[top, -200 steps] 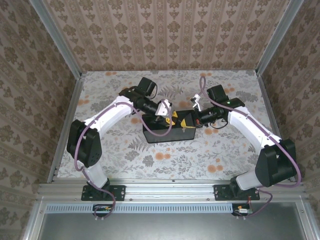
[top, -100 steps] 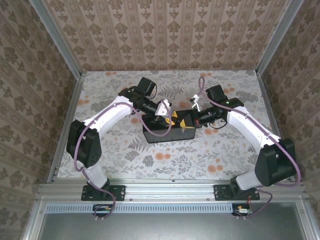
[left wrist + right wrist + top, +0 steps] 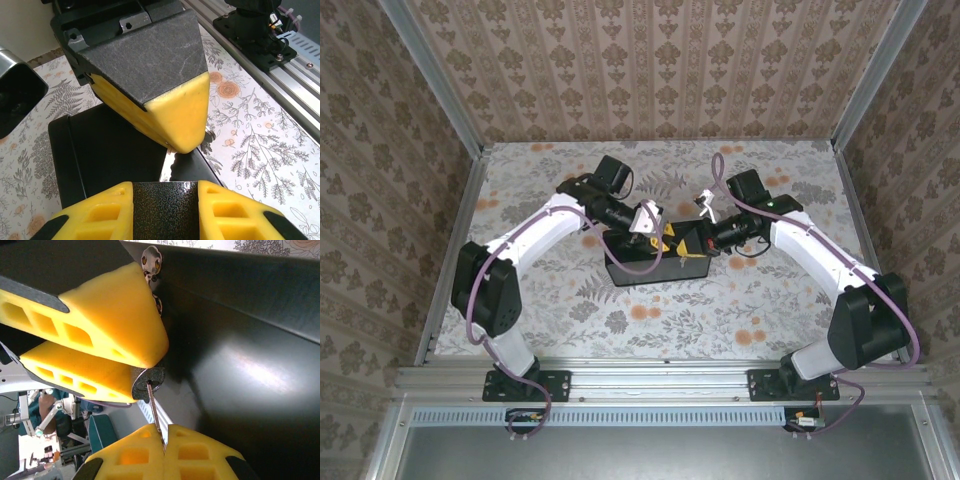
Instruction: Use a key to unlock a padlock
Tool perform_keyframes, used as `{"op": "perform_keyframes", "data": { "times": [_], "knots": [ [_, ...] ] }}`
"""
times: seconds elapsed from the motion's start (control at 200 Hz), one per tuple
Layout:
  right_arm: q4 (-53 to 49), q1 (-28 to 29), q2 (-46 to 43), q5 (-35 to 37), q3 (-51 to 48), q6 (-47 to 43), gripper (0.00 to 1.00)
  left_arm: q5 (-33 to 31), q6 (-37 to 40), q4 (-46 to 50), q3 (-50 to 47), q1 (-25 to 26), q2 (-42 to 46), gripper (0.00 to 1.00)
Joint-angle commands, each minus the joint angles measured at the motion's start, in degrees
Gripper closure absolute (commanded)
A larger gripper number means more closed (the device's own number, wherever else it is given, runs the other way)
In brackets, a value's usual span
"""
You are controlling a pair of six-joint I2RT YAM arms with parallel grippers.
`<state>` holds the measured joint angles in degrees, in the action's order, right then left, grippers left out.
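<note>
Step in hand: the key (image 3: 155,412) is being brought to the padlock (image 3: 148,379), on top of a black box (image 3: 655,262) at the middle of the desk (image 3: 770,310).
Left gripper (image 3: 654,238): jaws partly spread, pinching the padlock's dark speckled body.
Right gripper (image 3: 165,440): jaws pressed together on the thin key blade, pinched between 2 yellow fingertips (image 3: 200,450).
Key: its tip is seen at the padlock's face; full seating cannot be told.
Next move: likely a straight push along the blade, then a turn, with the padlock held steady.
</note>
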<state>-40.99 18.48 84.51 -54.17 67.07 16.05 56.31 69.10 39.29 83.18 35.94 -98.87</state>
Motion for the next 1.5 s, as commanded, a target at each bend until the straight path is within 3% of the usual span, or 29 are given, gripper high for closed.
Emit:
{"op": "perform_keyframes", "data": {
  "times": [0.0, 0.425, 0.665, 1.16, 1.495],
  "knots": [
    [0.9, 0.0, 0.8, -0.8, 1.8, 0.1, 1.00, 4.6, 2.5, -1.3, -0.3, 0.9, 4.3, 1.00],
    [-1.1, -0.1, 3.4, -6.5, 3.7, -2.2, 1.00, 3.6, 5.7, -3.6, -3.3, 2.9, 7.2, 1.00],
    [-2.2, -0.4, 5.6, -7.5, 6.3, -2.7, 1.00, 2.4, 8.3, 0.0, -1.4, 3.5, 6.6, 1.00],
    [14.0, 1.7, 7.5, -11.1, 6.8, 7.9, 1.00, 6.8, 1.7, -7.5, -3.1, 3.0, 6.9, 1.00],
    [5.7, -1.3, 12.7, -13.2, 10.4, -0.8, 1.00, 7.8, 6.4, -1.7, -3.5, 3.2, 9.9, 1.00]
  ]
}}
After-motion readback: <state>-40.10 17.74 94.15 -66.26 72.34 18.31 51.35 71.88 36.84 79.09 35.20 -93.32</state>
